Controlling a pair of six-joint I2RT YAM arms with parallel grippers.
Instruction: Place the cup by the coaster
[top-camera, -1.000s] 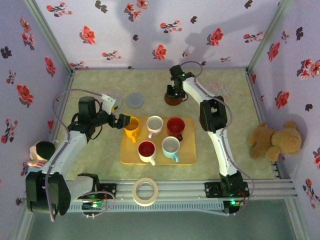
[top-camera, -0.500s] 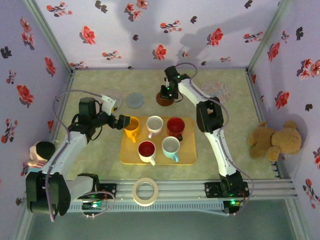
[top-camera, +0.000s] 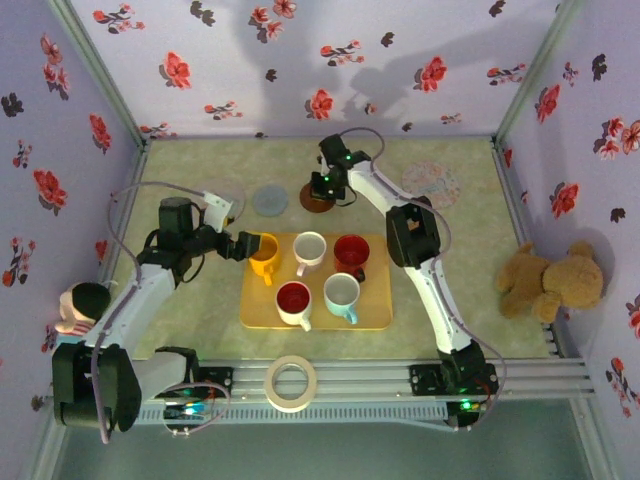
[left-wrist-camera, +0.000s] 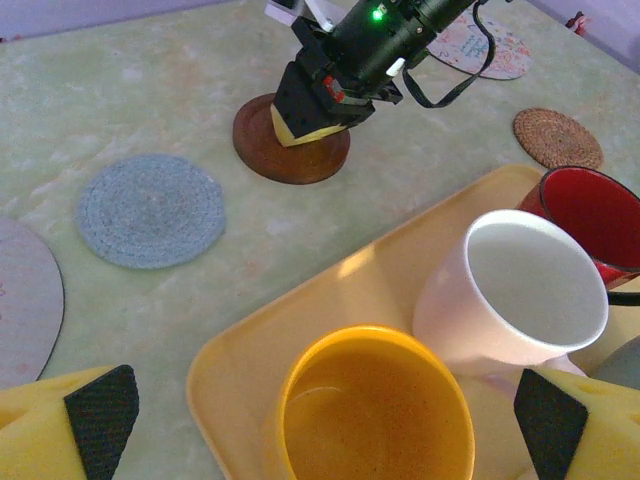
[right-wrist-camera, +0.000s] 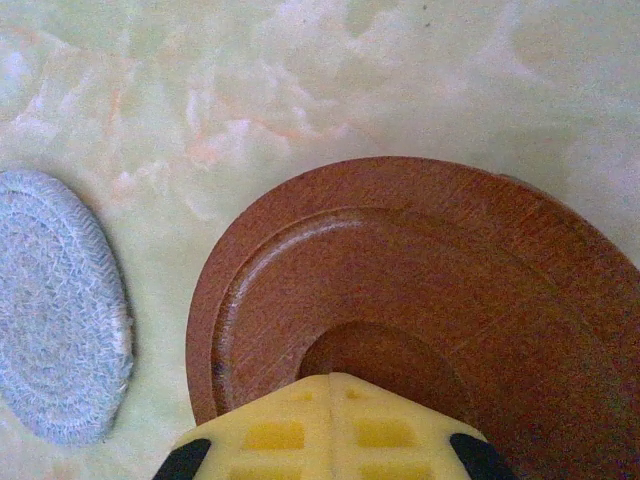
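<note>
1. Fingers of the left gripper (top-camera: 243, 245) stand spread as wide as they go, one pad on each side of the yellow cup (left-wrist-camera: 375, 415), gripping nothing. Neither pad touches it.
2. We read that straddle as lining up a grasp. The cup stands upright at the far left corner of the tray (left-wrist-camera: 300, 310), just beside the white cup (left-wrist-camera: 520, 290), so closing needs care.
3. The right gripper (left-wrist-camera: 310, 105) has its fingers pressed together on nothing, tips down on the brown coaster (left-wrist-camera: 260, 150), which lies near the grey coaster (left-wrist-camera: 150, 208) beyond the tray.
4. We judge the closed tips are there to pin or nudge that flat disc, which is easier to push than to pinch.
5. The cup is on the tray, apart from both coasters, so we count the placing as not yet done.
</note>
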